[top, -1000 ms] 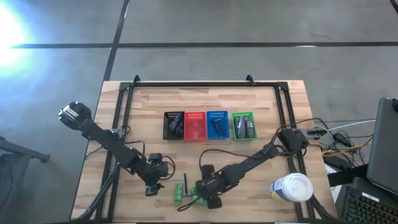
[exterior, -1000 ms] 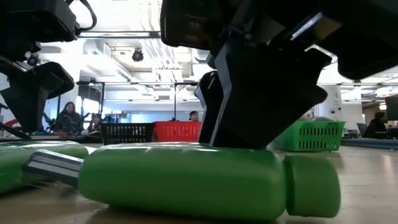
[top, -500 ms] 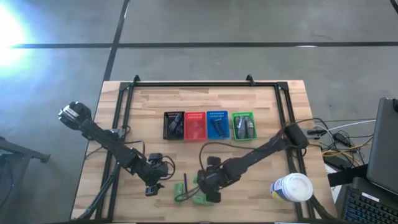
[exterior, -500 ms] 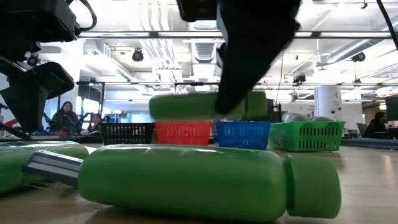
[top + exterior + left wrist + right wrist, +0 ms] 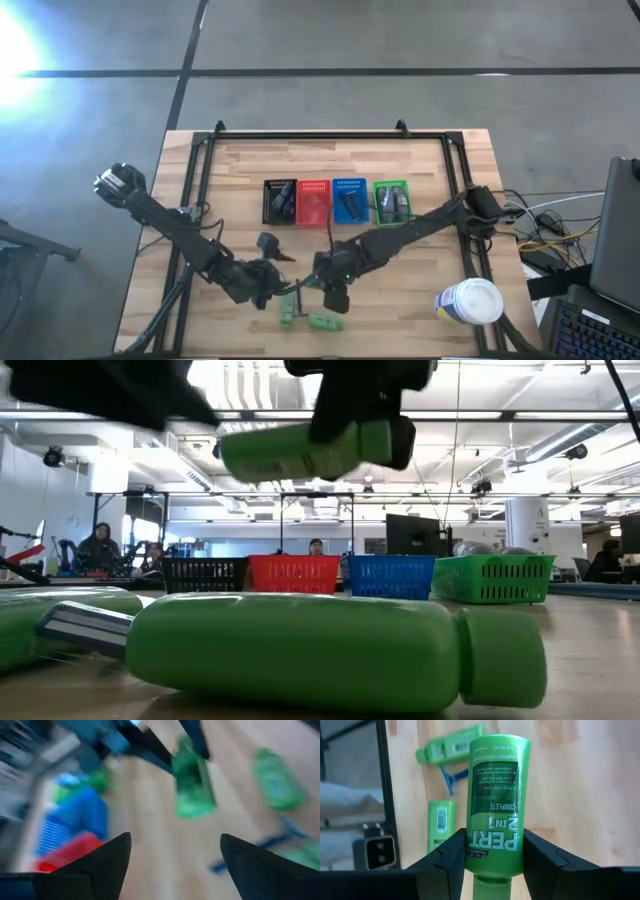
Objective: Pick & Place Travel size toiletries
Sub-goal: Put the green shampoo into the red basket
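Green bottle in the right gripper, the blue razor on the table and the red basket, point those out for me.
green bottle (image 5: 496, 800): right wrist view, middle of its printed label.
right gripper (image 5: 495, 857): right wrist view, gripping that bottle.
blue razor (image 5: 451, 777): right wrist view, its handle.
red basket (image 5: 313, 203): high view, its mesh floor.

Four mesh baskets stand in one row near the middle of the wooden bench (image 5: 240, 160): black basket (image 5: 280, 201), red basket (image 5: 314, 203), blue basket (image 5: 349, 201), green basket (image 5: 391, 201). A white round canister (image 5: 470, 301) stands at four o'clock.
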Robot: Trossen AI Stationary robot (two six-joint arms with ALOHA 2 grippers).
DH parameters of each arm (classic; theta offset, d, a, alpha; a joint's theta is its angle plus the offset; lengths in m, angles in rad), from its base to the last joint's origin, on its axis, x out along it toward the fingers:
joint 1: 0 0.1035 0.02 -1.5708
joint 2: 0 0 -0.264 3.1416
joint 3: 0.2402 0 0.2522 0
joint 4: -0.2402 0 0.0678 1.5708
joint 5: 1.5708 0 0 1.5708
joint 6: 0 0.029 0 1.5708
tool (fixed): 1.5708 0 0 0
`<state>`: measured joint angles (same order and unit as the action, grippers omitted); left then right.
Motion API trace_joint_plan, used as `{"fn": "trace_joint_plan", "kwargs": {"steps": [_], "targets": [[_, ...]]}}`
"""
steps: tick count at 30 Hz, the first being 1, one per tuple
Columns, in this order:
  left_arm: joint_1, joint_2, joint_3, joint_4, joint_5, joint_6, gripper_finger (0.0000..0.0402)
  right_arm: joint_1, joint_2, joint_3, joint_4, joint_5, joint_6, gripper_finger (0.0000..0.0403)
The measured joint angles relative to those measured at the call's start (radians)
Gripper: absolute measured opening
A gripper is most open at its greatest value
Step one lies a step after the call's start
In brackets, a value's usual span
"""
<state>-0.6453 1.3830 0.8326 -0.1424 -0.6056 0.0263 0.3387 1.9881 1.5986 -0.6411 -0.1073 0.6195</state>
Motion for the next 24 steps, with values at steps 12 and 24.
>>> {"fn": "trace_joint_plan", "kwargs": {"steps": [12,24], "targets": [[-0.001,0.004,0.008,0.217,-0.228,0.383,0.031,-0.094,-0.116,-0.002,0.044,-0.109,0.091,0.0149],[-0.006,0.009,-0.003,0.215,-0.21,0.471,0.0309,-0.13,-0.122,0.0,0.005,-0.146,0.085,0.0146]]}}
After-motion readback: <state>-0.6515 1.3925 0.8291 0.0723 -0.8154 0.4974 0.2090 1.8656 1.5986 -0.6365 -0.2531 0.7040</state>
